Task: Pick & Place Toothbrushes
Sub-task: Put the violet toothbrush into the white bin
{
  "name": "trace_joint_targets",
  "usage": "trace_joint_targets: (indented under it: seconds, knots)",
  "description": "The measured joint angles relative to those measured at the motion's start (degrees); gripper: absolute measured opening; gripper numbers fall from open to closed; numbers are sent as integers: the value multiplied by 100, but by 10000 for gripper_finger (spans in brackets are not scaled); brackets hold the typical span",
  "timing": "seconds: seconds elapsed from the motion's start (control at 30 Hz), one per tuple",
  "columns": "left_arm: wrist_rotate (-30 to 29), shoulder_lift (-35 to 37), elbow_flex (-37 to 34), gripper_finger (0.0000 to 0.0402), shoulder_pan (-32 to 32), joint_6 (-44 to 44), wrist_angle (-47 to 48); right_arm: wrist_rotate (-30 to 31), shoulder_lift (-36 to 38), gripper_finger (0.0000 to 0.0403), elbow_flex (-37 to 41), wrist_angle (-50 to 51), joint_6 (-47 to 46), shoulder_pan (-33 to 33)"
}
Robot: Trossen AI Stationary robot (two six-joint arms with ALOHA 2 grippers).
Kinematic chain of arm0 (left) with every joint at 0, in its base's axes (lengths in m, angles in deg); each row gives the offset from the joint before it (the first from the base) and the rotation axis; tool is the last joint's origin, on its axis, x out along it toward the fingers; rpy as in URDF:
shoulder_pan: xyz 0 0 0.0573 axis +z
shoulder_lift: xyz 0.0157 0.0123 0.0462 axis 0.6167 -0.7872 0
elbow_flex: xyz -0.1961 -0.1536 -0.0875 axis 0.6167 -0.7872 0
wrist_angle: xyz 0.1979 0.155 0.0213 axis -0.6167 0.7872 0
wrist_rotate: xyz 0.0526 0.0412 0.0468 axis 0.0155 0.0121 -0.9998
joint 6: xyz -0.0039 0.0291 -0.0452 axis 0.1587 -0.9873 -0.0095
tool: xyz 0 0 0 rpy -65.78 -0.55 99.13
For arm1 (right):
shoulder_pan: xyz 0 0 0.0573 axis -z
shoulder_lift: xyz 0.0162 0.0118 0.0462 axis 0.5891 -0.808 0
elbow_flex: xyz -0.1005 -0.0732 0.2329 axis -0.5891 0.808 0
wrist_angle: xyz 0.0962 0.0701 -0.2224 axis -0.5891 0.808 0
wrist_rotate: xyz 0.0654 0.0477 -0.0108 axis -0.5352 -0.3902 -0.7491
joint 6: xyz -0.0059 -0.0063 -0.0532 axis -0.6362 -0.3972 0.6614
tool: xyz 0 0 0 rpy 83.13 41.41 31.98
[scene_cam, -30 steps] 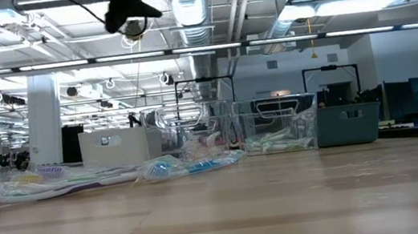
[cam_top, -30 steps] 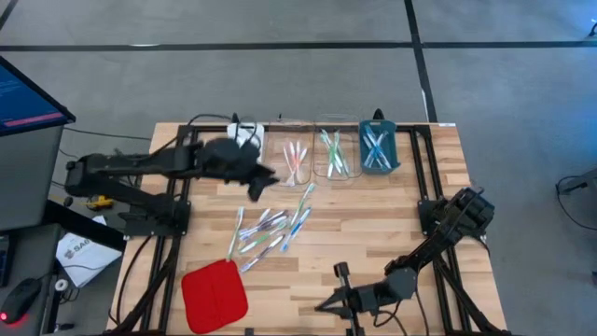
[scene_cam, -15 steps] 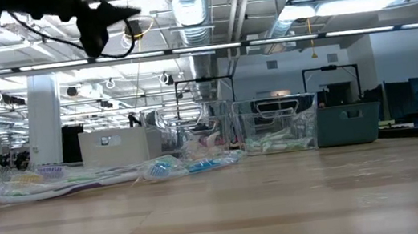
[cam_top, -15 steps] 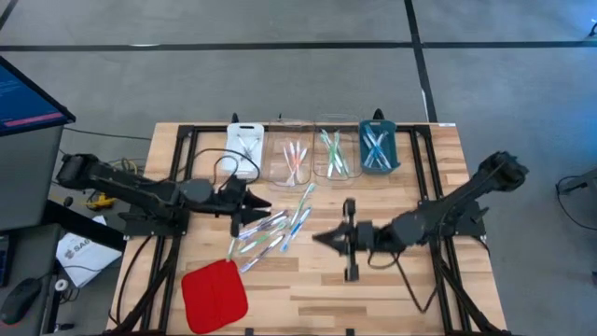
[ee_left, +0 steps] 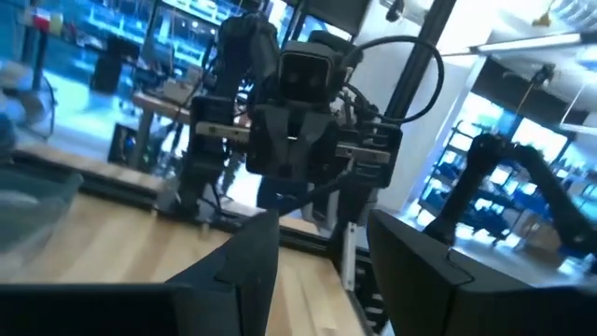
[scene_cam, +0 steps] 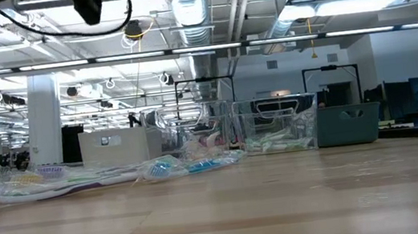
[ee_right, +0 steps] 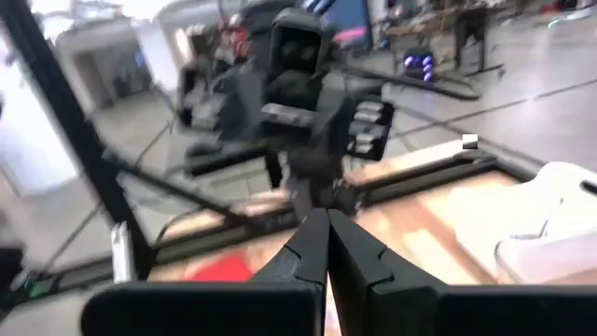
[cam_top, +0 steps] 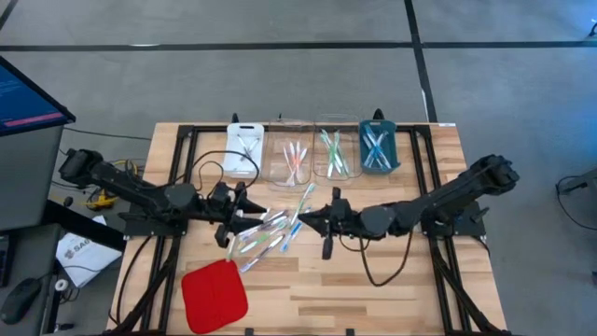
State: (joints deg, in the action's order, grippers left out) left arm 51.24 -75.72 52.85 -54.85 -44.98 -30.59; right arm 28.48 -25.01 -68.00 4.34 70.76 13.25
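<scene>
Both arms were out over the middle of the wooden table (cam_top: 373,280), facing each other across the loose pile of toothbrushes (cam_top: 270,229).

Left gripper (cam_top: 250,213) hung above the table at the pile's left edge, fingers pointing toward the right arm. Jaws stood apart with nothing between them; the left wrist view showed a clear gap between the two dark fingers (ee_left: 244,271) and the right arm's wrist beyond.

Right gripper (cam_top: 304,220) sat just right of the pile, pointing at the left arm. Jaws were fully closed, fingertips (ee_right: 322,245) pressed together, empty. Its wrist view looked straight at the left arm, with the red pad (ee_right: 219,271) low behind it.

Loose toothbrushes lay fanned between the two grippers, mid-table, blue, green and pink accents mixed. One lay angled up toward the trays.

Back row of trays, left to right:
- white tray (cam_top: 244,149), a couple of pale brushes in it
- clear tray (cam_top: 274,168), pink/orange brushes
- second clear tray (cam_top: 319,170), green brushes
- teal tray (cam_top: 366,163), blue brushes crossed

Red square pad (cam_top: 214,293) lay on the near-left part of the table, apart from the pile.

Low view showed the brushes (scene_cam: 191,165) flat on the tabletop, with the trays behind.
</scene>
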Motion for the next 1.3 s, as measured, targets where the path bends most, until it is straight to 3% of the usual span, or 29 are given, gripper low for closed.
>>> trace_joint_targets:
  seconds: [0.27,0.37,0.67,0.87,1.0,1.3]
  knots:
    - [-19,-4,-5,158,-19,-43,61,-189,-63,1,-7,-199,34,46]
    - [-306,-7,-3,158,-2,-318,68,-187,-63,1,-7,-201,195,53]
    - [-641,-859,189,158,262,-371,26,-185,-59,1,-7,-624,1382,266]
    - [-265,-1210,903,158,455,-754,578,-205,124,1,-138,-690,585,421]
    - [-244,-1355,1386,158,391,-795,1257,-190,370,6,-226,-135,582,282]
    - [-689,-1342,1466,158,439,-1195,1491,-156,369,50,-245,263,763,150]
